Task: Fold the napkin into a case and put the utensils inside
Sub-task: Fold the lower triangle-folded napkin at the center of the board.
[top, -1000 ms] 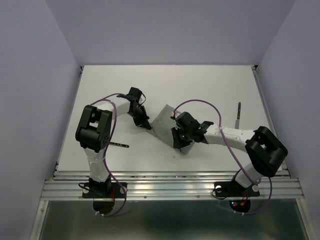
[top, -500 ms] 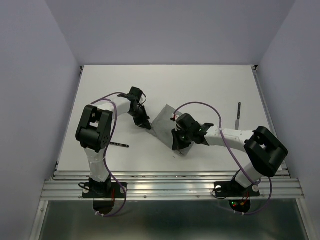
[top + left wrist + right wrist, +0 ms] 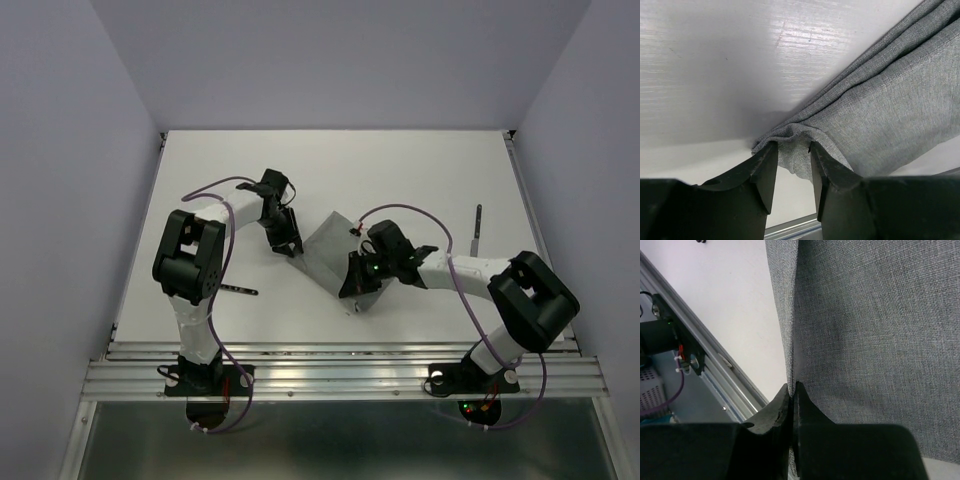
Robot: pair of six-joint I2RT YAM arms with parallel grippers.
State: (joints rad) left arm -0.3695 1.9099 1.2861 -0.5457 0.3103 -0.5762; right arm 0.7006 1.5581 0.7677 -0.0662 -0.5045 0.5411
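1. You are looking at the napkin (image 3: 328, 255) lying partly folded near the middle of the table (image 3: 400, 170), between the two arms, with its layers stacked along one edge.
2. Your left gripper (image 3: 791, 150) is sitting at the napkin's left corner with its fingers (image 3: 765, 172) standing partly apart. The bunched corner is lying in the gap between them, unclamped, and you cannot tell whether the pads are brushing it.
3. Your right gripper (image 3: 792, 392) is pressing its fingers fully together on a fold at the napkin's near end, pinching the cloth.
4. One utensil (image 3: 477, 230) is lying on the bare table well to the right of the napkin. A second utensil (image 3: 238, 290) is lying just beside the left arm. Both are lying apart from the cloth.
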